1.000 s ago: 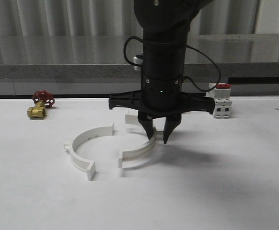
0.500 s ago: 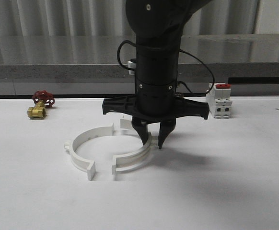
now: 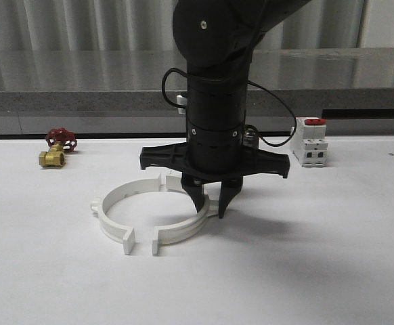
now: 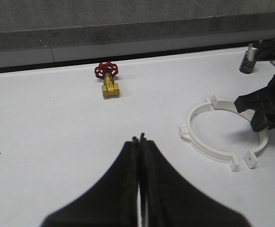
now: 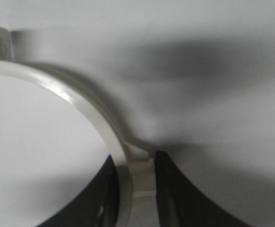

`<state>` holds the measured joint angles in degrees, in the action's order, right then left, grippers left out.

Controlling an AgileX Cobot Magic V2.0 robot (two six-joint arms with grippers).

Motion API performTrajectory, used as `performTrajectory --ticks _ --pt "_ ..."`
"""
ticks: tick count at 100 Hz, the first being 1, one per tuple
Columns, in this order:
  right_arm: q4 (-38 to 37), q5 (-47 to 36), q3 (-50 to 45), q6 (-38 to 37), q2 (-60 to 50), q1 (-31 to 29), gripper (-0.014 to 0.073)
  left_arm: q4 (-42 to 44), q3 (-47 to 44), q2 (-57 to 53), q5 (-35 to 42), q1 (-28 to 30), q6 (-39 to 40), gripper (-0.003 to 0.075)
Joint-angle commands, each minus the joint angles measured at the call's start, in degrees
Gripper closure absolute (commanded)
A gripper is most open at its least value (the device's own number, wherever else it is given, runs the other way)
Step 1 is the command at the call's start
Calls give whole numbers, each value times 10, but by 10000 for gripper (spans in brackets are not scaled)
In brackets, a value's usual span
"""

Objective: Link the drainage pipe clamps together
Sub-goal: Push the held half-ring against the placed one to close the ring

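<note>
From the front, the right gripper (image 3: 210,205) had its jaws clenched on the right half-ring (image 3: 183,229), wall between them; the left half-ring (image 3: 119,203) lay just beside on the tabletop (image 3: 332,250). Left wrist view: left gripper (image 4: 140,139) closed, empty, rings close together. Right wrist view: thin, light, stiff, probably slippery plastic, best pinched at the lug (image 5: 140,168)

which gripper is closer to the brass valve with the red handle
Right. The left gripper hangs shut over bare table with the brass valve some way ahead of it. The right gripper is closer, clamped on the right clamp half.
</note>
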<state>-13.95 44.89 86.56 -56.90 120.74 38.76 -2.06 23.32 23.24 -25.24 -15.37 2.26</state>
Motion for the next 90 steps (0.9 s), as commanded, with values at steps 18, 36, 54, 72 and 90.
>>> performTrajectory --ticks 18,36,54,72,90 --pt "-6 -25 18 -2 -32 0 525 -1 16 3 41 1 0 740" --pt "-3 -27 18 -2 -32 0 525 -1 16 3 41 1 0 740" --pt "2 -39 18 -2 -32 0 525 -1 16 3 41 1 0 740" --pt "9 -45 18 -2 -32 0 525 -1 16 3 41 1 0 740" --pt "11 -45 18 -2 -32 0 525 -1 16 3 41 1 0 740"
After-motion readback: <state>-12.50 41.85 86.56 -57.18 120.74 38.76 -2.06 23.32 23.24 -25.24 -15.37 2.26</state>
